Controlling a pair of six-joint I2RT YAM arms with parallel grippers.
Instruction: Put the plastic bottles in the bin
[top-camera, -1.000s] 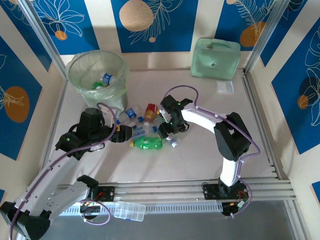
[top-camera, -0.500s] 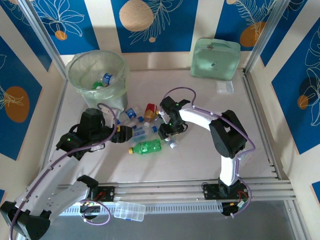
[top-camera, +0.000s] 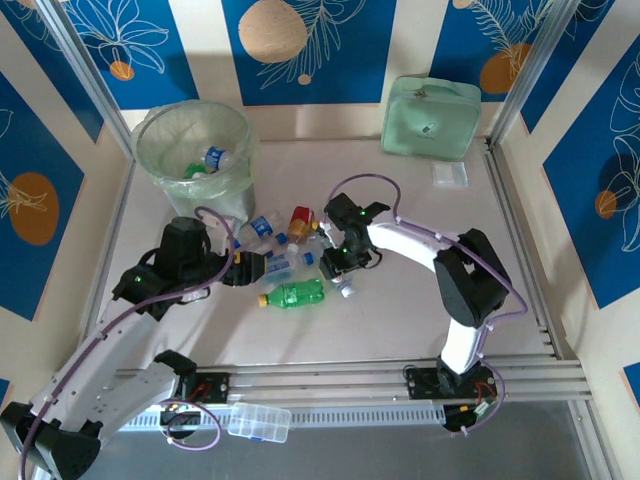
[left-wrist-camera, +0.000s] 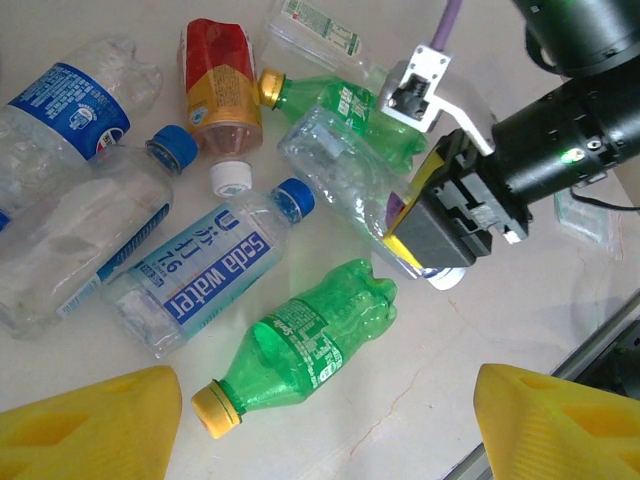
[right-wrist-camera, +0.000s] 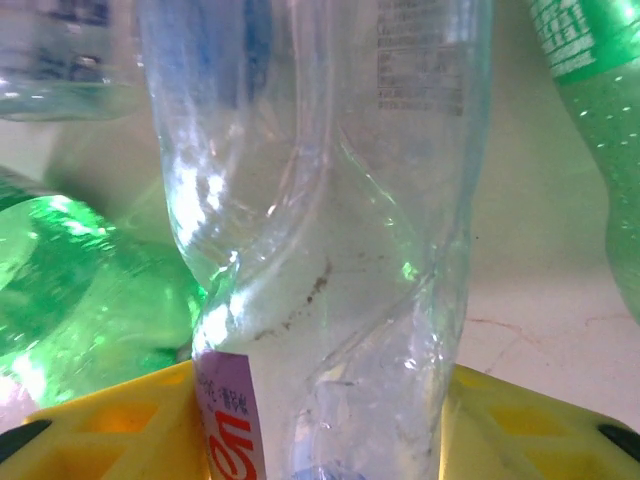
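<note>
Nearest, a clear lidded box lies on the front rail, well on the near side of the green bottle. That green bottle lies on its side on the surface, its yellow cap pointing left. Just left of the green bottle and slightly beyond it hangs the left gripper, its jaws spread wide and holding nothing. Just beyond the green bottle to the right, the right gripper has its jaws clamped on a clear crushed bottle with a purple label.

Touching or just beyond the green bottle lie the other plastic bottles in a loose heap. Among them are a soda water bottle with a blue cap, a red-labelled one and a second green one. Far beyond the green bottle and to its left stands the bin, with a few bottles inside. Far beyond it to the right, a mint-green pouch leans at the back wall.
</note>
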